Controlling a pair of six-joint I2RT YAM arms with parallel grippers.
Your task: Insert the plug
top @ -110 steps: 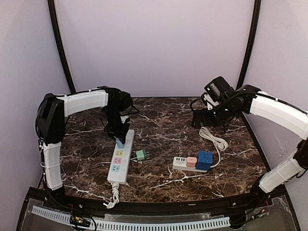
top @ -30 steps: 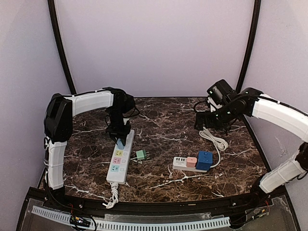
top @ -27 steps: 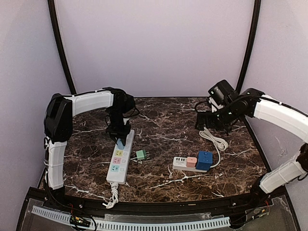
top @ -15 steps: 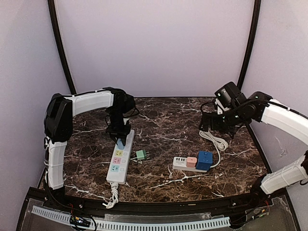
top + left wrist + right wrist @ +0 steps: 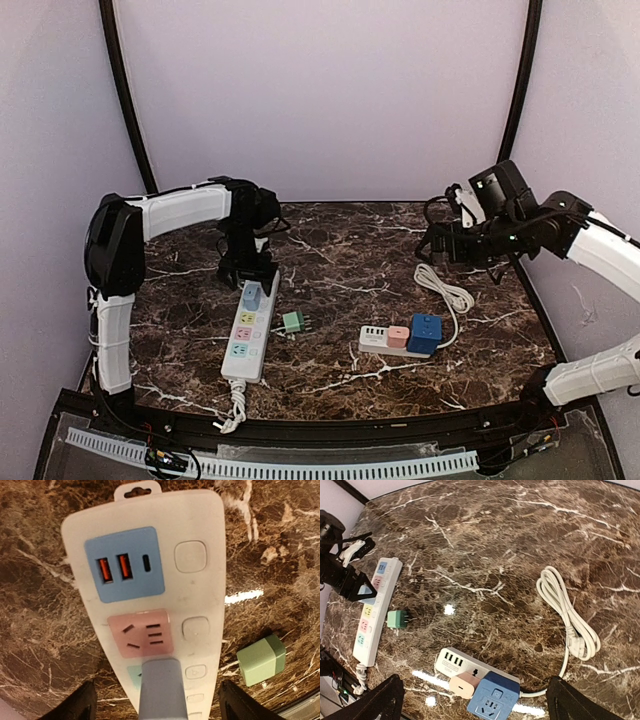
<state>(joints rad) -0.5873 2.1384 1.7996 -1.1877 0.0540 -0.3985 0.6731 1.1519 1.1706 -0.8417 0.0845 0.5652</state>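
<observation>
Table: dark marble top [image 5: 340, 265] under both arms.
Green adapter [image 5: 261, 659]: lies on its side on the marble, just beside the long white power strip [image 5: 248, 335], off the right-hand finger of the left gripper [image 5: 250, 278] in its wrist view; it touches neither the strip nor the finger.
Short strip [image 5: 451, 661]: a smaller white block with a pink adapter [image 5: 463, 684] and a blue cube [image 5: 493, 699] plugged into it, below the right gripper [image 5: 432, 248] in its wrist view, well apart from the left gripper.
Coiled cable [image 5: 568, 614]: white loops on the marble, running to the blue cube's end of the short strip.
In the way: nothing lies between the left gripper's fingers [image 5: 82, 705] and the plug; the USB block and the pink socket beyond it are uncovered.
Right gripper: raised over the table's right side, fingers spread wide, holding nothing.
Left gripper: directly above the far part of the power strip, fingers parted, gripping nothing.
Blue plug [image 5: 162, 690]: stands upright in the teal socket just in front of the pink one, midway between the left fingers, with a clear gap on each side; its prongs are hidden.
</observation>
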